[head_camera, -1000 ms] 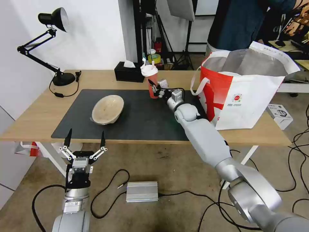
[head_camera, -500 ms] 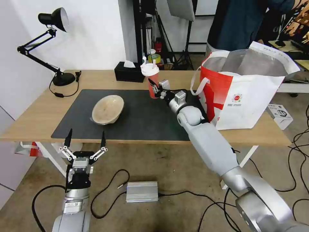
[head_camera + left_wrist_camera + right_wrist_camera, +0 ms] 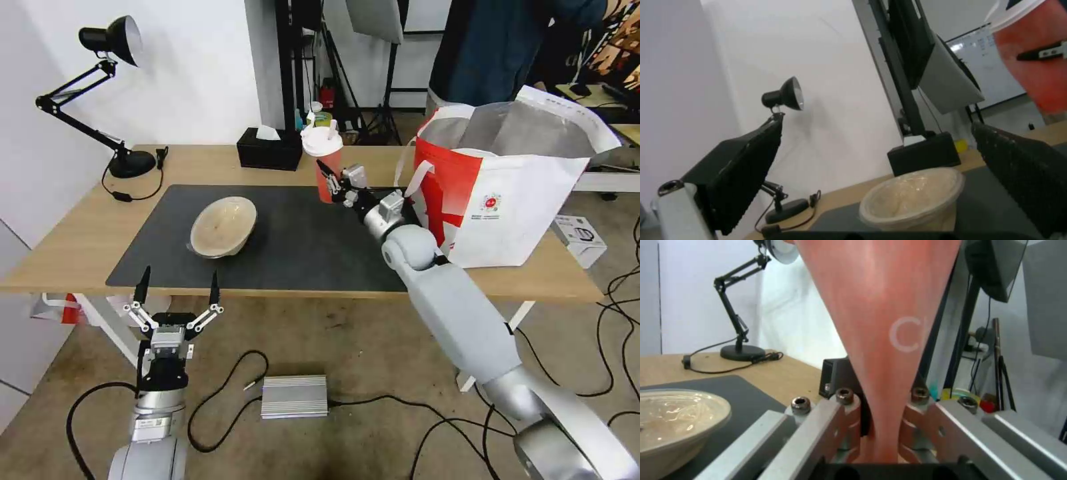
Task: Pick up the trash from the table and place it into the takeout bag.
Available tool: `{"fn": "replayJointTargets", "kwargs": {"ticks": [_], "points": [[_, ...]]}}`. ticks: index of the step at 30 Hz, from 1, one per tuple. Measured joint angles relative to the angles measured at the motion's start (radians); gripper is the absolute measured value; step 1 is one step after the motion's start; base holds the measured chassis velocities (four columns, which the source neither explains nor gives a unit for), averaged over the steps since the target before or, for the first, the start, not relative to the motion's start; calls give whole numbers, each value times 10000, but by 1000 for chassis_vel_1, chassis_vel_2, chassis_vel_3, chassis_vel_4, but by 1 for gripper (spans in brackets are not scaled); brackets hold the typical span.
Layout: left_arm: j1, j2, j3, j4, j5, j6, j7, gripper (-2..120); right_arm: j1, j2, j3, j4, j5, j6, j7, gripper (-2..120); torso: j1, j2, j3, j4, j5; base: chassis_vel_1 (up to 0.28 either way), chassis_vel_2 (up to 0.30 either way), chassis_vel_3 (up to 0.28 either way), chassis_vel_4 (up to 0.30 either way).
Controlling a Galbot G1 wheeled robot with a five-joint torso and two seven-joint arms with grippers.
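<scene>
Head view: red drink cup (image 3: 327, 170), white lid, two straws.

Overall light: bright, even and white, as from overhead room lighting.
Shadows: soft and faint under the beige bowl (image 3: 223, 227) on the grey mat (image 3: 280, 260).
Glare: the foil lining of the takeout bag (image 3: 527, 200) shines pale.
Blur: the red drink cup (image 3: 880, 323) is soft up close in the right wrist view; the left wrist view is hazy.
Edges: slight wide-angle bending in the head view.
</scene>
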Motion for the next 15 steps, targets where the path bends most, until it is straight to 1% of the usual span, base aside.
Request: {"fn": "replayJointTargets", "kwargs": {"ticks": [15], "points": [[49, -1, 11, -44, 3, -14, -1, 100, -1046, -611, 646, 1702, 215, -47, -85, 6, 0, 0, 0, 1, 2, 0, 0, 0, 0]]}}
